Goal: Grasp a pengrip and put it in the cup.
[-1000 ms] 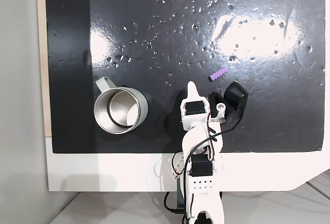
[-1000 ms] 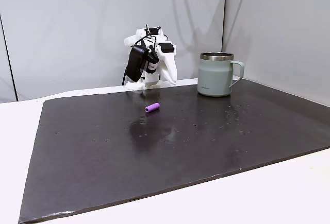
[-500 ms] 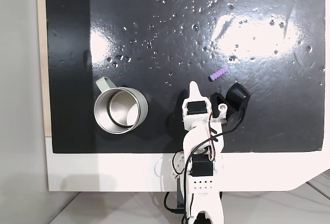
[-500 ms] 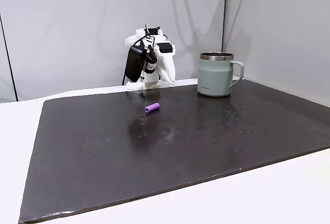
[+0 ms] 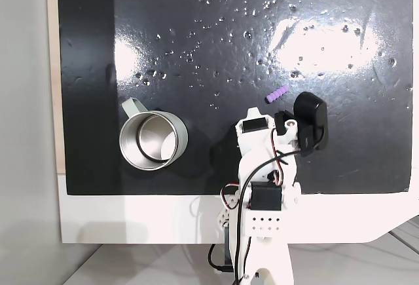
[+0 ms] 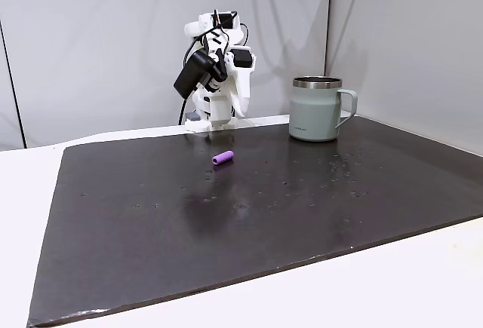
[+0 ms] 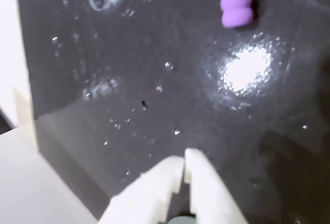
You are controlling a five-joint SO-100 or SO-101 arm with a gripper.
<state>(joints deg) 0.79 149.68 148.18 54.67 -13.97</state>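
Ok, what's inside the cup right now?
Looking down into the cup in a fixed view, only its shiny steel wall and bottom show, nothing in it. The pengrip lies on the black mat, apart from the cup.

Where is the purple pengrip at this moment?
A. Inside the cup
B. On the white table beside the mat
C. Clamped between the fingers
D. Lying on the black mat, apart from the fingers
D: the pengrip lies on the black mat, and in the wrist view the fingers, closed and empty, sit well short of it, while the cup holds nothing purple.
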